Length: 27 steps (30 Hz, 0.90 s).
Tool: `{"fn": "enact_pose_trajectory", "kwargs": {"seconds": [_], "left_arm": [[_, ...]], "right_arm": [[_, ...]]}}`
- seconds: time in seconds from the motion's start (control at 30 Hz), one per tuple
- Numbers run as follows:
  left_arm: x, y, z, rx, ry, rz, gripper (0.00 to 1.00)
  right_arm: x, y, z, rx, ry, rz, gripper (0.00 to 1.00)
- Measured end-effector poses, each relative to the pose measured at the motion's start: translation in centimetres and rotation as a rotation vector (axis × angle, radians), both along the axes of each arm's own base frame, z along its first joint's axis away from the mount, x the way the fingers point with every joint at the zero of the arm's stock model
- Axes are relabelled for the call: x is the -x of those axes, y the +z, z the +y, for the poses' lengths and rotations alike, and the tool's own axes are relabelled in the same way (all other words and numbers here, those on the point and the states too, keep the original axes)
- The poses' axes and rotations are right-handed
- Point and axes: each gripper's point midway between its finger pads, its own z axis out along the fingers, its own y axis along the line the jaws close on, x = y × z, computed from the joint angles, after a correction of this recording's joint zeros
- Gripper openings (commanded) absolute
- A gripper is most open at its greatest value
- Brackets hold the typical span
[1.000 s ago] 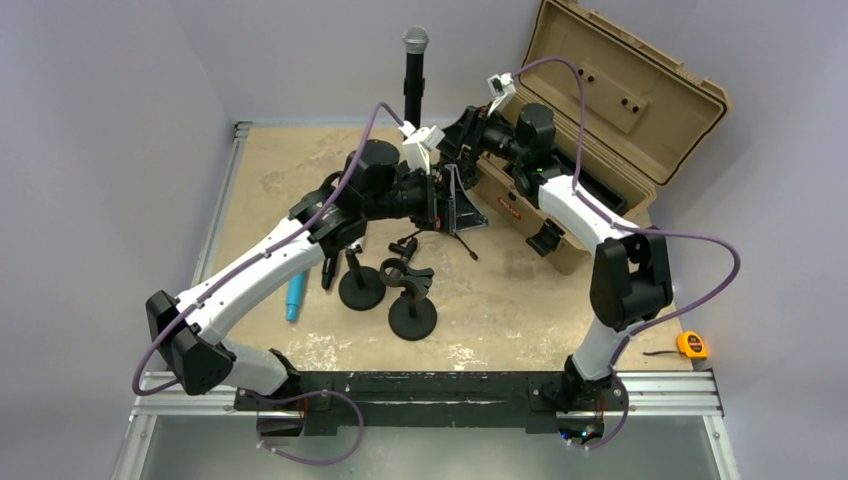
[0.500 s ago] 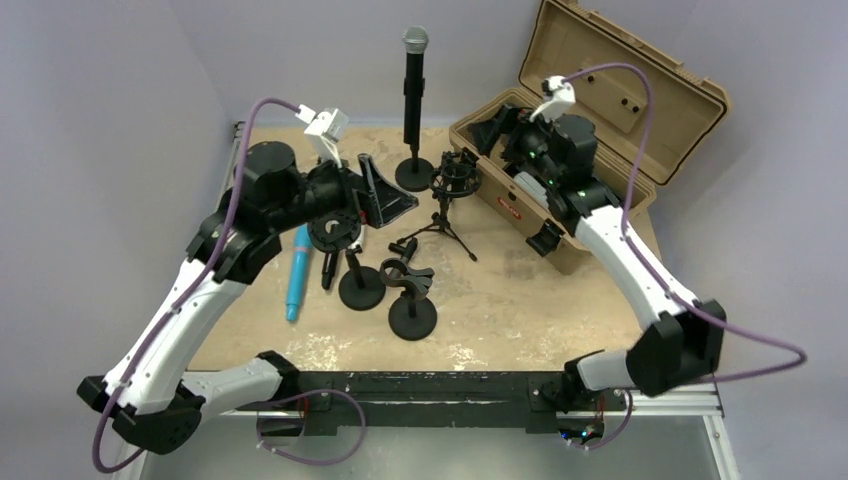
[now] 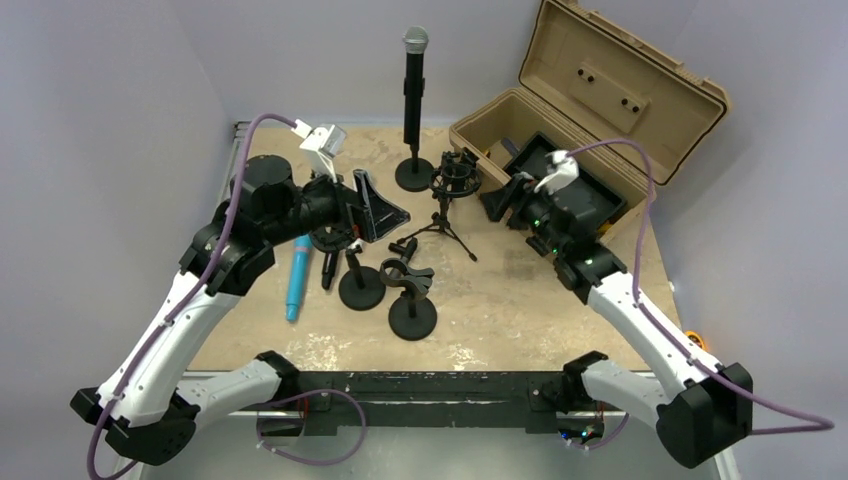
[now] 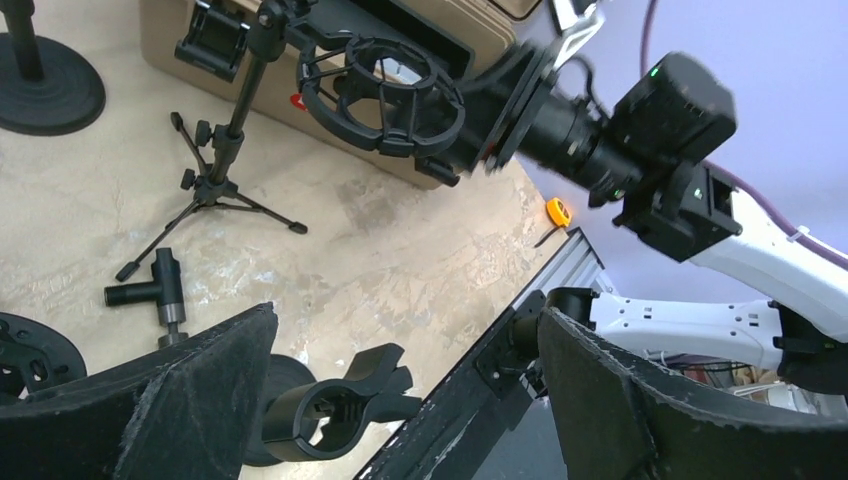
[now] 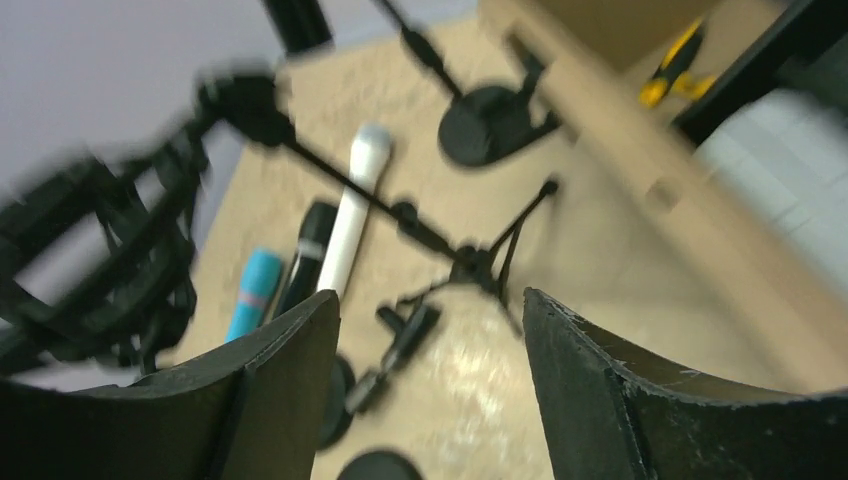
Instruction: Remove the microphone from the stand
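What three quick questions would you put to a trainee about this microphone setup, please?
1. True or false: the microphone stands upright in its stand at the far side of the table.
2. The lid of the tan case is: A open, B shut, C missing.
3. What do the left arm's fingers and the right arm's fingers hold?

Key: 1 true; 2 A; 3 nothing, both pairs are open and empty.
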Motion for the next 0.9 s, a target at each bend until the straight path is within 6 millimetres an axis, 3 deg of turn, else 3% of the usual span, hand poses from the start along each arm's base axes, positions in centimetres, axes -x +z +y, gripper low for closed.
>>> {"fn": "enact_pose_trajectory", "kwargs": {"seconds": [0.1,0.17,0.4,0.53,0.63,0.8,0.9], "left_arm": [[-0.4,-0.7,0.0,-0.009,0.008,0.015,0.94],[-1.4,-1.3,-0.1,-0.010,0.024,0.032,0.87],[-8.5,-5.4,-0.9,0.051,0.061,0.212,0.74],[-11.9,-9.4,-1.3,0.053,0.063,0.336,0.70],[-12.5,-11.1,-1.8,0.050,0.049,0.391,0.69],[-12.1,-9.8,-2.0,0.091,0.032,0.357,0.70],[-10.8,-8.8,-1.5,0.112,0.031,0.323,0.70]], "right_arm": [[2.5,-4.0,3.6,0.000,0.100,0.097,0.65],[4.0,-5.6,5.4,-0.012,0.161,0.137,0.65],[4.4,-7.8,6.1,-0.072,0.182,0.143,0.64],[4.1,-7.9,6.8,-0.107,0.209,0.077,0.63],[4.0,-7.9,6.9,-0.134,0.212,0.006,0.65],[3.4,-5.8,7.1,-0.171,0.155,-0.154,0.76],[3.7,-3.6,8.0,-0.203,0.110,-0.265,0.78]]}}
